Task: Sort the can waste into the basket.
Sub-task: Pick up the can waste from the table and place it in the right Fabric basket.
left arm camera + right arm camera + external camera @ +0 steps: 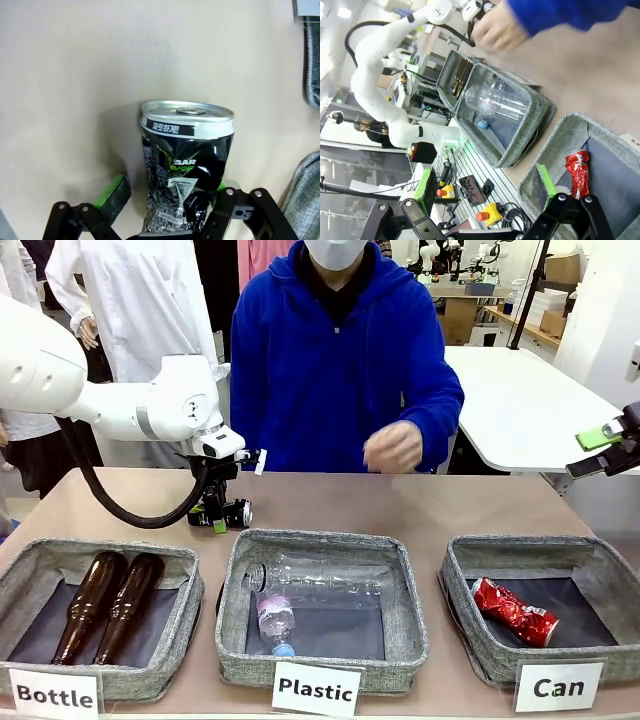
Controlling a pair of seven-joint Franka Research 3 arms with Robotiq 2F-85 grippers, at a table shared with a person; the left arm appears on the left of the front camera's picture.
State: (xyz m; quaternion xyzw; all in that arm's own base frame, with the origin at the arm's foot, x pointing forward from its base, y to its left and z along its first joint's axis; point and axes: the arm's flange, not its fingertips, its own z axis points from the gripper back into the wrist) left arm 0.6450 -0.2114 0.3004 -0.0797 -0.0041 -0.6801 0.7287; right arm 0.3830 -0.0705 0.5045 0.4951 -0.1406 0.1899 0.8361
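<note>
A dented black can with green and white marks lies on the table behind the middle basket. My left gripper is down at it. In the left wrist view the black can sits between my left gripper's green pads, which are closing on it. A crushed red can lies inside the grey basket labelled Can at the right. My right gripper hovers open at the right edge, above that basket. From the right wrist, my right gripper looks down on the red can in the basket.
The grey Plastic basket in the middle holds clear bottles, and the Bottle basket at the left holds two brown glass bottles. A person in blue stands across the table with a hand raised over its far side.
</note>
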